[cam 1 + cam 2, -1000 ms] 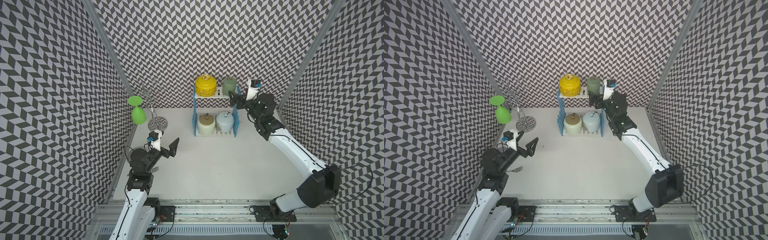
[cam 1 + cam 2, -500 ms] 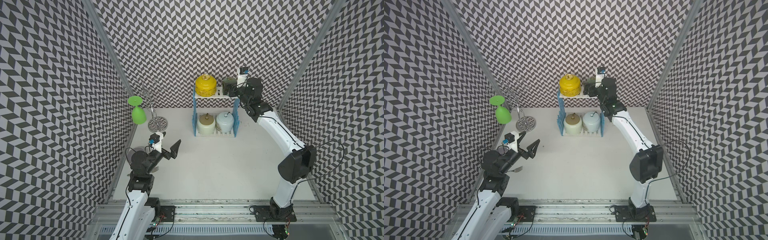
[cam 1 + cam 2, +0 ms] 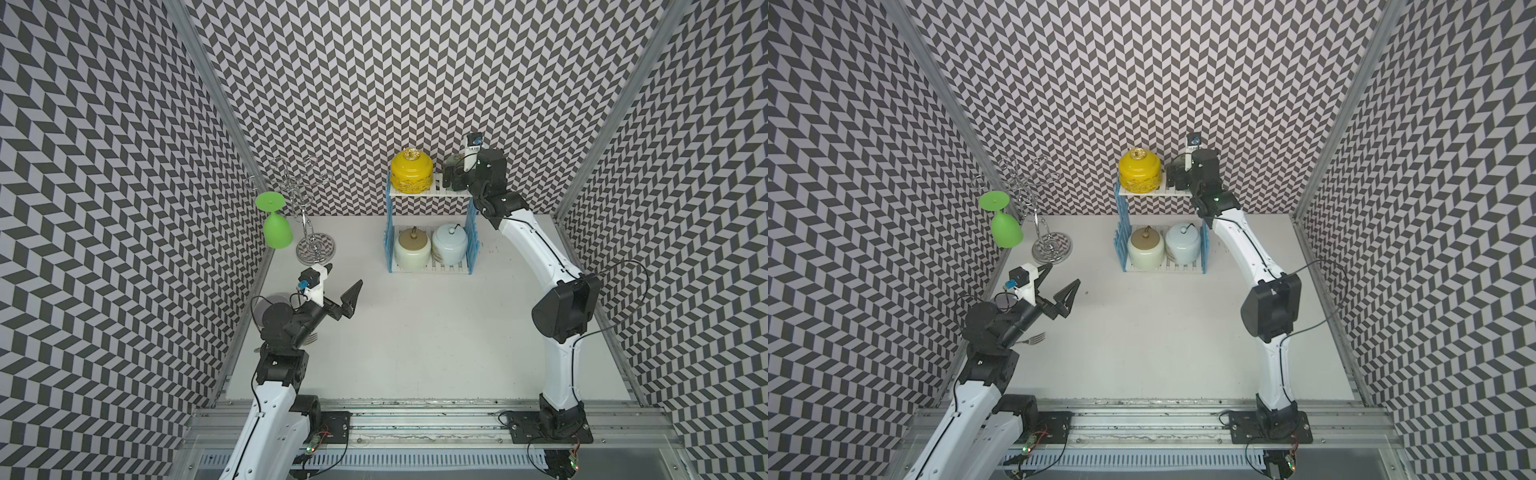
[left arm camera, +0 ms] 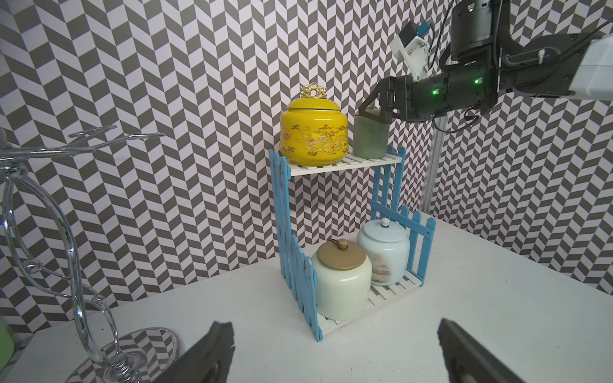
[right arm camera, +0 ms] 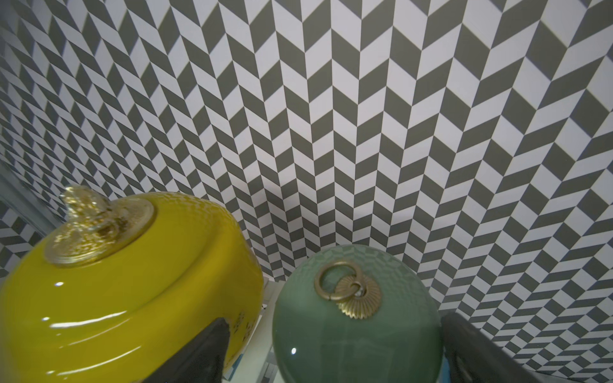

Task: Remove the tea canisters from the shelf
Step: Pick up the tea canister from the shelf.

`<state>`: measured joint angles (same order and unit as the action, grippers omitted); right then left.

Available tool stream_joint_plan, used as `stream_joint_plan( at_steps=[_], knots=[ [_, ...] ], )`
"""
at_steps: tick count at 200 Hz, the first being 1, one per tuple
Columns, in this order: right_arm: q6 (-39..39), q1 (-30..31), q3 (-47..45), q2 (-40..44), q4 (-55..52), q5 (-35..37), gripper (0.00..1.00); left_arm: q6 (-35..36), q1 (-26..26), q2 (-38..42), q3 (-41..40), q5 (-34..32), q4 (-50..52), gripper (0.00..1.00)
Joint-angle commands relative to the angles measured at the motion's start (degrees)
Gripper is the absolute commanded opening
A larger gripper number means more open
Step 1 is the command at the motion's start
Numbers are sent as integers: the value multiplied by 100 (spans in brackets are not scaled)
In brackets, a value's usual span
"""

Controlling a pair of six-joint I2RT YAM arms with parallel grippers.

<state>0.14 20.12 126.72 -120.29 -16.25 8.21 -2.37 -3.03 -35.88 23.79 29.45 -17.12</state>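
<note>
Green canister (image 5: 358, 338) between right hand (image 5: 333, 331) jaws

The yellow jar (image 4: 313, 132) is gleaming with gold dragons, the green jar (image 4: 370, 136) is showing plain sage, and the shelf (image 4: 345, 164) is wearing blue pickets and white slats.
</note>
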Motion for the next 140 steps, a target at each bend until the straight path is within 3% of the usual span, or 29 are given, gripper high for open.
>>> stream_joint_plan(
  at_steps=[1,83,140],
  knots=[
    [-33,-56,190,-115,34,89,100,88,-5,71,-83,10,-133,100],
    [-5,-87,485,-450,61,-131,100,89,53,80,-96,17,-134,100],
    [17,-89,642,-601,122,-281,89,119,57,99,-106,17,-133,100]
  ],
)
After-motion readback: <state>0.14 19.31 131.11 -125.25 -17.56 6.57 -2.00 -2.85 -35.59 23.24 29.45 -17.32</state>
